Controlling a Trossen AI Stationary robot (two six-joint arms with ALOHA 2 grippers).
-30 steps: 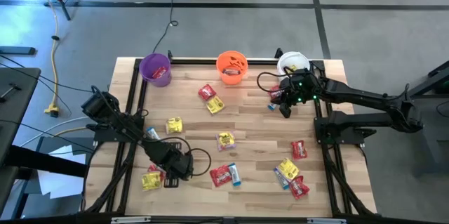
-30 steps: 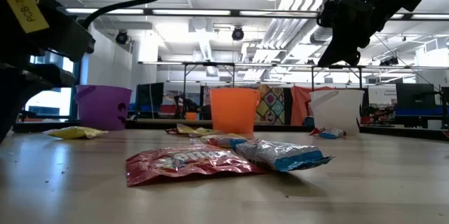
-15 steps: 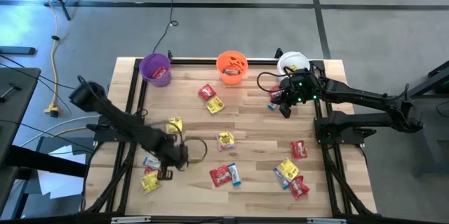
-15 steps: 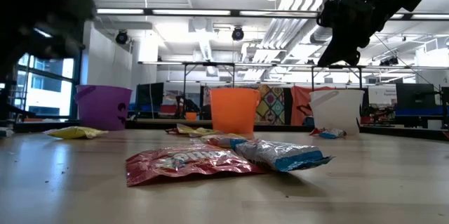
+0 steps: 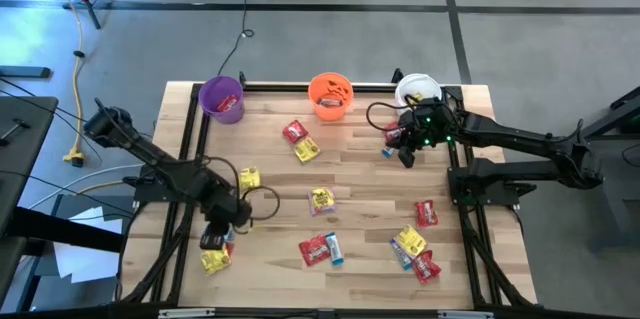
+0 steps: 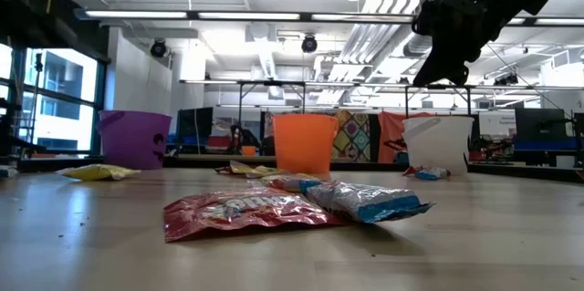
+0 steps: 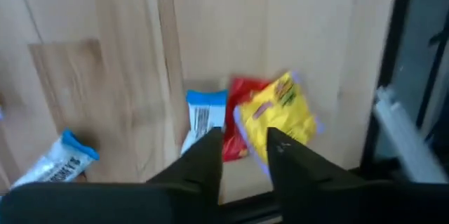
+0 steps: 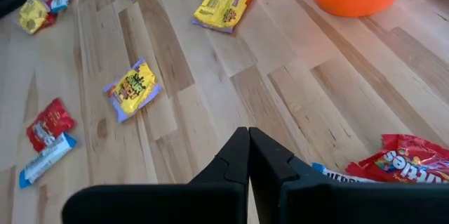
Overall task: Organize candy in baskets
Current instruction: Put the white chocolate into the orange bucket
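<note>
The tabletop (image 5: pixel 370 174) is seen strewn with candy, most of it not yet sorted. Over the last second the left arm has been swung back toward the tabletop's left edge, while the right arm has been kept unmoved near the far right corner. It is judged that the left arm is being lined up for a fresh pick and that the sorting is far from done.

The left end effector (image 5: pixel 218 231) is held over a small cluster by the left edge. Its fingers are slightly spread, with nothing seen between them. The right end effector (image 5: pixel 405 151) hangs beside the white bucket (image 5: pixel 418 87) with its fingers pressed together and nothing held.

The purple bucket (image 5: pixel 221 97) and the orange bucket (image 5: pixel 331 95) stand along the far edge. From above, something is seen inside both, which is hidden from the low view by their walls.

Both wrist views resolve the cluster: a yellow packet (image 7: pixel 284 115) overlapping a red packet (image 7: pixel 242 122), with a blue bar (image 7: pixel 203 115) alongside. In the low view the left end effector is not shown at all.
</note>
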